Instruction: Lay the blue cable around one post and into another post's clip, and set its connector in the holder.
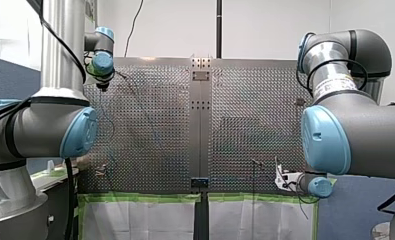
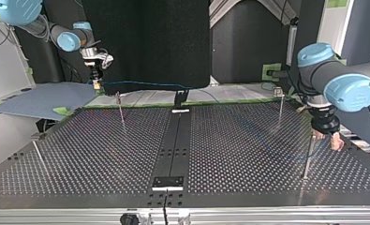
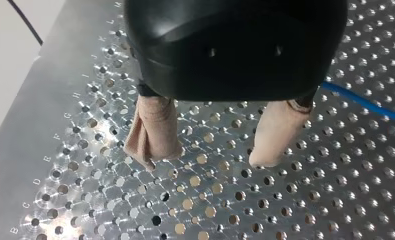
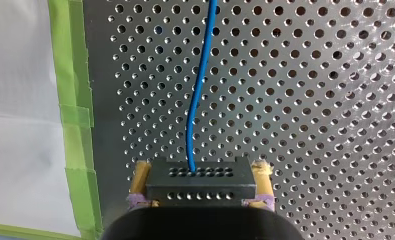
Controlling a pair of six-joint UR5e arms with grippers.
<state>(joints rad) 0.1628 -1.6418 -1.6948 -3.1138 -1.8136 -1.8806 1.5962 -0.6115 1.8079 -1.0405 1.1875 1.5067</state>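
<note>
In the right wrist view my right gripper [image 4: 200, 172] is shut on a black connector block [image 4: 200, 184], its yellow pads [image 4: 141, 175] on either side. The blue cable [image 4: 199, 90] runs from the block away over the perforated plate. At the top view's far left this gripper [image 2: 96, 80] hangs above the table's back edge, and the cable [image 2: 145, 85] stretches from it toward the middle. My left gripper [image 3: 207, 157] is open, with nothing between its beige pads [image 3: 152, 132], and the cable [image 3: 365, 102] passes beside it. It hovers by a thin post [image 2: 308, 154].
More thin posts [image 2: 121, 110] [image 2: 279, 107] [image 2: 38, 152] stand on the perforated table [image 2: 248, 154]. A black holder plate [image 2: 168, 182] sits on the centre strip near the top view's front edge. Green tape [image 4: 75, 115] lines the table edge by my right gripper.
</note>
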